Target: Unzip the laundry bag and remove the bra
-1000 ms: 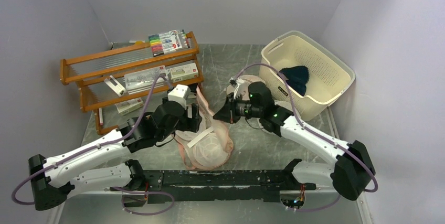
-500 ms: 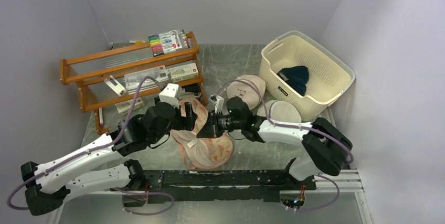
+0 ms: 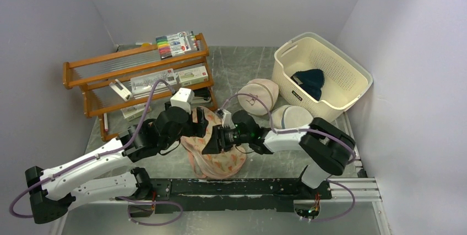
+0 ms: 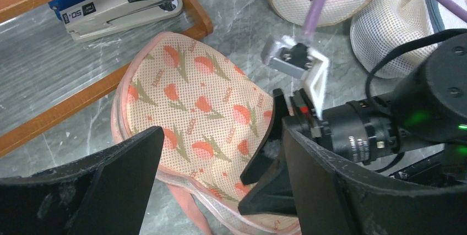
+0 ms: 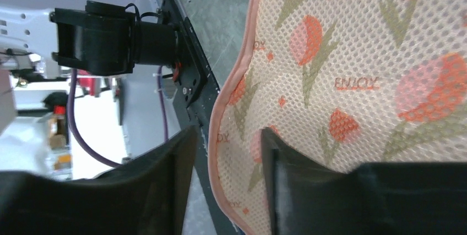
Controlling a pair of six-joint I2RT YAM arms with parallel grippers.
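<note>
— Left gripper [image 4: 223, 141] first: what are its jaws doing?

— Standing wide apart, holding nothing. It hovers well above the laundry bag [image 4: 193, 103], which lies on the table [image 3: 242, 64] beside the foot of the wooden rack [image 3: 137, 61].

— Is the bag unzipped?

— I cannot tell. The flowered top and the pink edging show, but I can't make out a slider or a clear gap in the zip. No navy fabric shows on it or around it, so I judge the bra is inside, out of sight.

— Moving right: the right gripper [image 5: 228, 136]?

— It lies sideways at the bag's right edge. Its fingers are partly apart with the pink edging in the gap between them, and they don't look pressed onto it.

— Farther right?

— A pale round mesh bag [image 3: 259, 94], a white round mesh bag [image 3: 297, 116] near it, then a cream basket [image 3: 352, 75] with something dark inside that I cannot identify.

— So how far along is the task?

— Early, I think. Both arms are at the bag, yet nothing shows as finished: the zip has to be worked open and the bra lifted out.
</note>
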